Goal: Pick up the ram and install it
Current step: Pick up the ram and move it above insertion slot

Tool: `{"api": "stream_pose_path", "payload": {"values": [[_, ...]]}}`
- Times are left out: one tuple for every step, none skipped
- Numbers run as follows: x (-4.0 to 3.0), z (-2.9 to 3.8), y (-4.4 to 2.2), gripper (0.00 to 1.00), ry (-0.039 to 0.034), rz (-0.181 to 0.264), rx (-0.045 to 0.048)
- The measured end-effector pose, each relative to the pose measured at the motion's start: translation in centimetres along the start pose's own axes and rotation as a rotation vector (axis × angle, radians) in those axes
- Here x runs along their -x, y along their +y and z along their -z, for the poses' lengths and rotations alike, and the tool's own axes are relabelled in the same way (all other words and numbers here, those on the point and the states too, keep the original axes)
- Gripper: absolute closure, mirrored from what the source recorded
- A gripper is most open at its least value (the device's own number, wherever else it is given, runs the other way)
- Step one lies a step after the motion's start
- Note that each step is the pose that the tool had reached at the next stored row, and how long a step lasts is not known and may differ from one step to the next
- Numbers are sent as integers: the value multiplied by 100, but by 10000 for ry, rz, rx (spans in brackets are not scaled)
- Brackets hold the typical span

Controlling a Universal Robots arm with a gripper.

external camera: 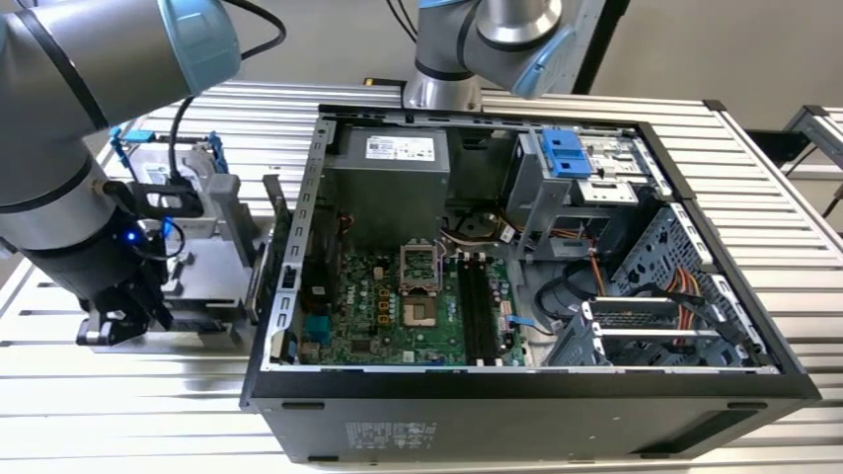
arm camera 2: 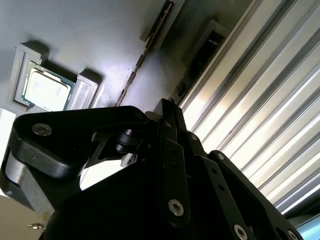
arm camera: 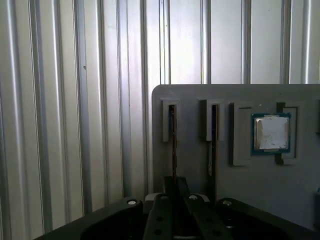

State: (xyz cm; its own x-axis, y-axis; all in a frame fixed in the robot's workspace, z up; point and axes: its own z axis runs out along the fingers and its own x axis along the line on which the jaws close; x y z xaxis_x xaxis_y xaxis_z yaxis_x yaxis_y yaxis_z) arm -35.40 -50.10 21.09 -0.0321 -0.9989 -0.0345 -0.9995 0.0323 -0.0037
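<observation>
In the first wrist view the ram (arm camera: 172, 142) is a thin stick standing on edge in a slot of the grey parts tray (arm camera: 192, 100). My gripper (arm camera: 174, 184) sits over its near end, fingers drawn together on the stick. A second thin stick (arm camera: 213, 140) stands in the neighbouring slot. In the second wrist view the ram (arm camera 2: 150, 45) runs edge-on toward the gripper (arm camera 2: 167, 107). In the exterior view the gripper (external camera: 125, 318) is low over the tray (external camera: 217, 267), at the left of the open computer case. The black motherboard slots (external camera: 475, 306) lie inside the case.
A small square silver chip (arm camera: 271, 132) sits in a tray pocket beside the sticks. A drive in a blue frame (external camera: 172, 158) stands behind the tray. The case wall (external camera: 283, 286) rises between tray and motherboard (external camera: 382, 316). A ribbed metal table (arm camera: 60, 125) lies around.
</observation>
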Motion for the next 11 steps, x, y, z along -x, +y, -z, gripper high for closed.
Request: {"api": "stream_pose_path", "payload": {"values": [[0,7,0,100,1,0,1],[0,12,0,100,0,1,-1],[1,17,0,100,0,1,0],[1,22,0,100,0,0,0],[1,27,0,100,0,0,0],[1,34,0,100,1,1,0],[1,41,0,100,0,0,1],[2,46,-1,100,0,1,-1],[2,49,0,100,-1,1,-4],[1,53,0,100,-2,2,-7],[1,56,0,100,-1,2,-11]]}}
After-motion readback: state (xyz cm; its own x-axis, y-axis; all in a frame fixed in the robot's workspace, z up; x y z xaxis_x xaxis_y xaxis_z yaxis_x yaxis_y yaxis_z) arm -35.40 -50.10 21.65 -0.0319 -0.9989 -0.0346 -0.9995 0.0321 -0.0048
